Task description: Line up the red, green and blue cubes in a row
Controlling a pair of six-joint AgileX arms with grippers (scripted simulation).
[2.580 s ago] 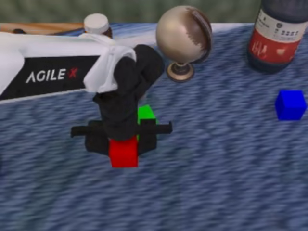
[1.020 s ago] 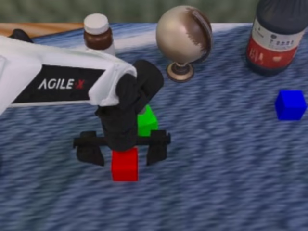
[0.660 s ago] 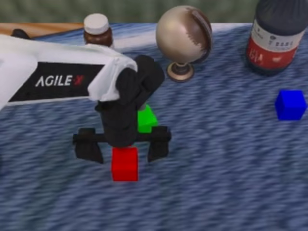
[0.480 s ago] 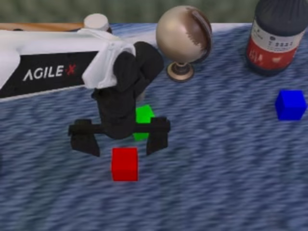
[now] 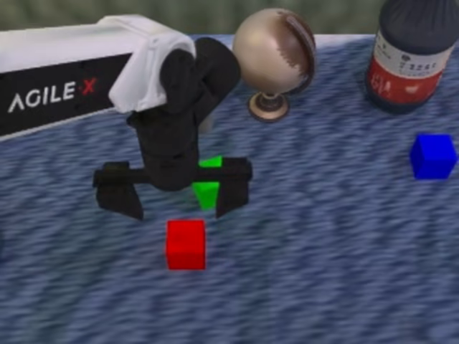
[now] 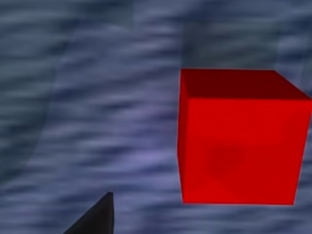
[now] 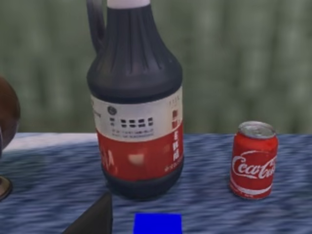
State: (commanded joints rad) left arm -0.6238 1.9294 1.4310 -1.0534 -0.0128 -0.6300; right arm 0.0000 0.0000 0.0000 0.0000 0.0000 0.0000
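We see three cubes on the table (image 5: 323, 287): one (image 5: 186, 244) near the middle, another (image 5: 209, 188) just behind it, the third (image 5: 433, 155) far right, before the bottle (image 5: 414, 50).

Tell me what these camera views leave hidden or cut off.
- Green cube: top view, mostly covered by the left gripper.
- Right gripper: absent from the top view; its wrist view shows one dark tip only.
- Dark jug: cap cropped in both views.
- Blue cube: right wrist view, cut by the frame edge.

green cube (image 5: 208, 188) half hidden under the left hand (image 5: 176, 202); dark jug (image 5: 414, 50) cut by the top edge
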